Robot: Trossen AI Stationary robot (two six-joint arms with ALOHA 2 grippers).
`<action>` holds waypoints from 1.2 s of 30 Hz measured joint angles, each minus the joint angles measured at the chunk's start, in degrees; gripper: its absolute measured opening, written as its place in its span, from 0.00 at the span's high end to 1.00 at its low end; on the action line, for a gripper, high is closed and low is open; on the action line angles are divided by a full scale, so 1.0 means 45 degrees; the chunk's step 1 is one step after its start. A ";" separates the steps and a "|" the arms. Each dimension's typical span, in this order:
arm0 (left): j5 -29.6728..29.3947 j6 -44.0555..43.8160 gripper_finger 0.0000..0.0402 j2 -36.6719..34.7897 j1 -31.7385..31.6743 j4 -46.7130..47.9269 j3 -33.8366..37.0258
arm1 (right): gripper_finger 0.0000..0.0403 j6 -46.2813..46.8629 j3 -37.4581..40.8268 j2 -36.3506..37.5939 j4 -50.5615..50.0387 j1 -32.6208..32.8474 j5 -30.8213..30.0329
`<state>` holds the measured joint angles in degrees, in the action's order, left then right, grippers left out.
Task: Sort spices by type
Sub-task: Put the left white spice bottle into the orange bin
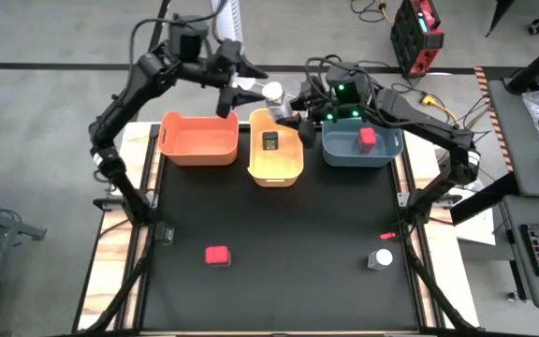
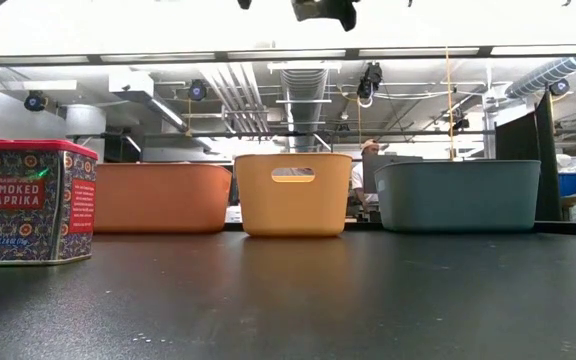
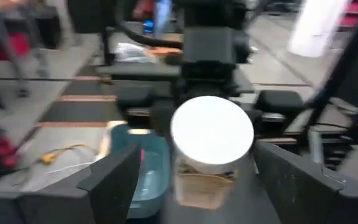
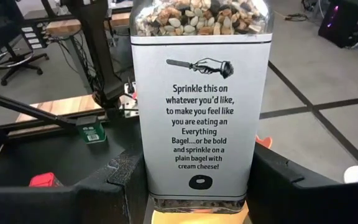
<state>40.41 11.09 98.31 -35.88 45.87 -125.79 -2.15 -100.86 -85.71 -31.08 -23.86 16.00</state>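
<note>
— Bins, what's in them?

— Three in a row at the back of the tabletop [image 1: 279,281]. The orange bin [image 1: 195,140] shows nothing inside. The yellow bin [image 1: 293,159] holds a black box [image 1: 269,141]. The blue bin [image 1: 386,150] holds a red box [image 1: 367,138].

— And the arms?

— They meet up in the air, above the yellow bin's far rim, with a held jar [image 1: 272,93] between them. The right gripper [image 1: 293,106] has its jaws pinching the jar's body. The left gripper [image 1: 237,86] has its jaws spread, one on each side of the jar's white cap and apart from it.

— Anything loose out front?

— A paprika box [image 1: 217,255] sits on the tabletop's near left. A second jar [image 1: 380,258], white cap up, sits at the near right, with a thin red stick [image 1: 387,234] just beyond it.

— Can you read anything?

— The paprika box says "SMOKED PAPRIKA" on a red panel, with a patterned border around it. The held jar's label reads "Sprinkle this on whatever you'd like, to make you feel like you are eating an Everything Bagel....or be bold and sprinkle on a plain bagel with cream cheese!" Mixed seeds show through the clear glass past the label. The black box's lettering is too small to tell.
</note>
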 joint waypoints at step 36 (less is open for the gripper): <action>-0.0829 0.0489 0.54 0.1716 0.0119 0.2760 -0.2050 | 0.29 0.0857 0.0010 -0.0361 0.0108 0.0011 -0.0344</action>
<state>36.68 13.29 106.03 -35.34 58.29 -135.02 1.70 -100.82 -87.33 -30.60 -23.81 14.46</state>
